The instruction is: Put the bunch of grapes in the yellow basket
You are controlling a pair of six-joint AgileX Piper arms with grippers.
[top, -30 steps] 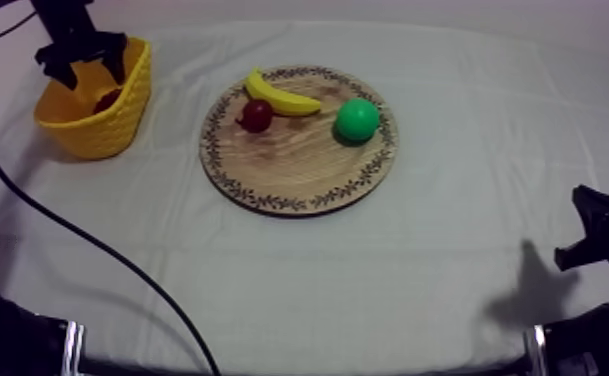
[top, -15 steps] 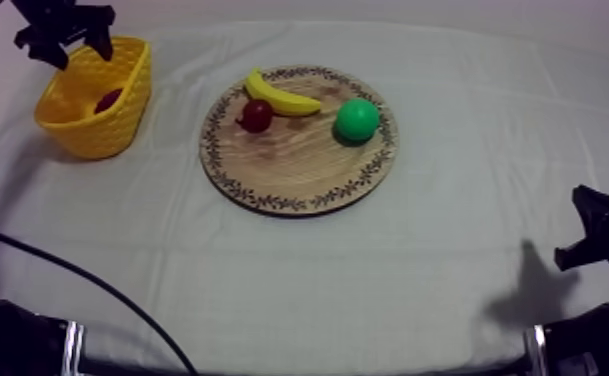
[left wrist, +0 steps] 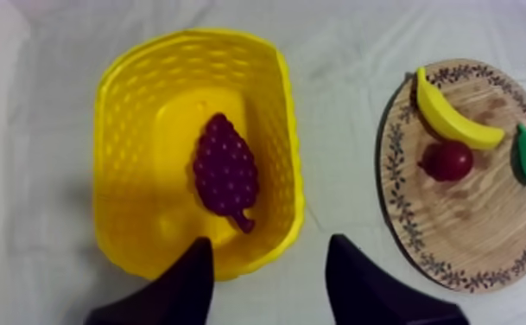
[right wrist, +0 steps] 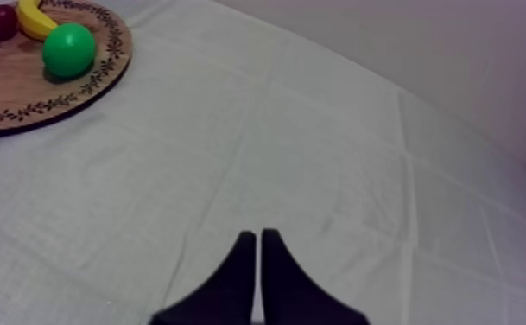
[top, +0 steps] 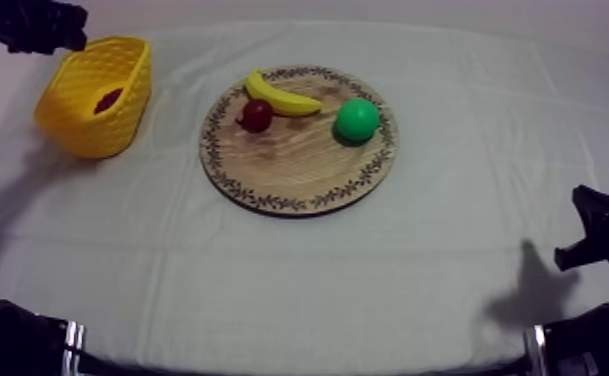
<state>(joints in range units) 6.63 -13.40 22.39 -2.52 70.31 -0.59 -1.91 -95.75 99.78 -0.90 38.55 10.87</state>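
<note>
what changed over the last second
The left gripper, open and empty, pulled away from over the yellow basket toward the table's far left corner. Nothing was grasped or released: the bunch of grapes lay in the basket throughout. The banana, small red fruit and pear stayed on the wooden board, and the right gripper stayed shut at rest.

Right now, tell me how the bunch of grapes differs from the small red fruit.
The bunch of grapes lies in the yellow basket; the small red fruit sits on the wooden board. The bunch of grapes is elongated and bumpy; the small red fruit is round and smooth. Both are dark red.
</note>
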